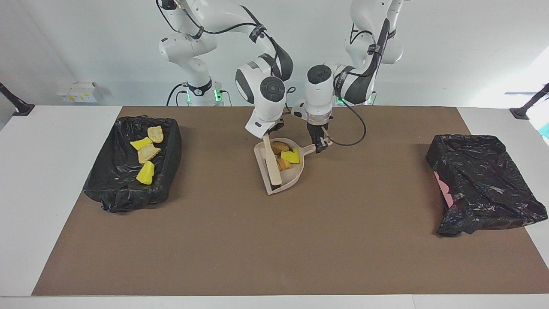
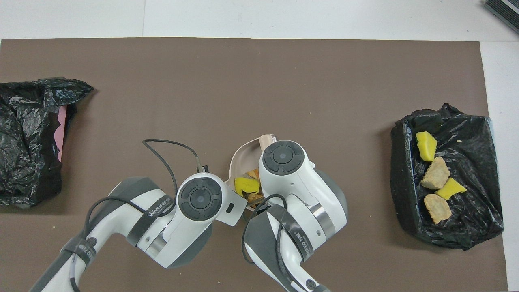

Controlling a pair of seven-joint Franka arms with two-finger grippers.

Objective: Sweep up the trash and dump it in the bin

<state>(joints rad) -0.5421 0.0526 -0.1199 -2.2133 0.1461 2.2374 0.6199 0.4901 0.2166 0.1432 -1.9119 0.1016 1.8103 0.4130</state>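
Both arms lean in over the table's middle (wrists almost touching), left gripper [image 1: 318,146] and right gripper [image 1: 266,134] pointing down, fingers clamped tight.

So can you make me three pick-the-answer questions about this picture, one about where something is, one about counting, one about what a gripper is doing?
1. Where is the brush?
A. held over the dustpan
B. in a bin
C. on the bare mat

2. How many trash lumps lie in the bin at the right arm's end?
A. two
B. four
C. seven

3. What is the left gripper doing?
A. hanging open
B. holding a lump
C. shut on the dustpan handle

Answers:
1. A, its stick crosses the pan.
2. B, two yellow and two beige show.
3. C, its fingers clamp the handle.
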